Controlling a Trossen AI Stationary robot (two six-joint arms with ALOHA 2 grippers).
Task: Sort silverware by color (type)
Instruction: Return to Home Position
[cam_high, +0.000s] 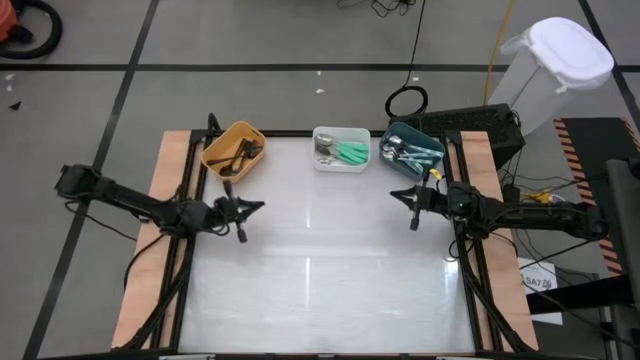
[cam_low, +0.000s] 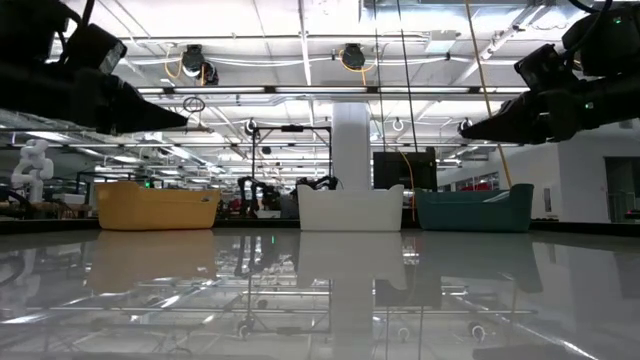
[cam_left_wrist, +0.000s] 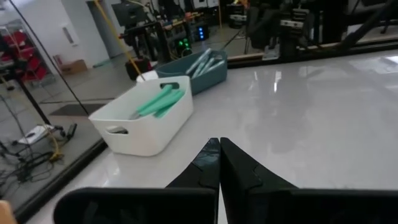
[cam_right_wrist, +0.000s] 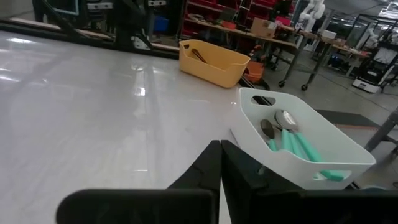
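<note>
**A:** so where's it all sitting rn?

**B:** lined up along the bench's (cam_high: 320, 270) far edge; black-handled spoons (cam_high: 236, 156) in the orange bin (cam_high: 250, 133) toward the far left corner; mint-green spoons (cam_high: 353, 152) in the white bin (cam_high: 340, 166) mid-edge; silver spoons (cam_high: 403, 154) in the teal bin (cam_high: 432, 140) toward the far right corner

**A:** and the claws?

**B:** left gripper (cam_left_wrist: 219, 144) hovers over the bench's left side, fingers pressed together, nothing in them; right gripper (cam_right_wrist: 221, 146) mirrors it over the right side, also pressed together and empty
</note>
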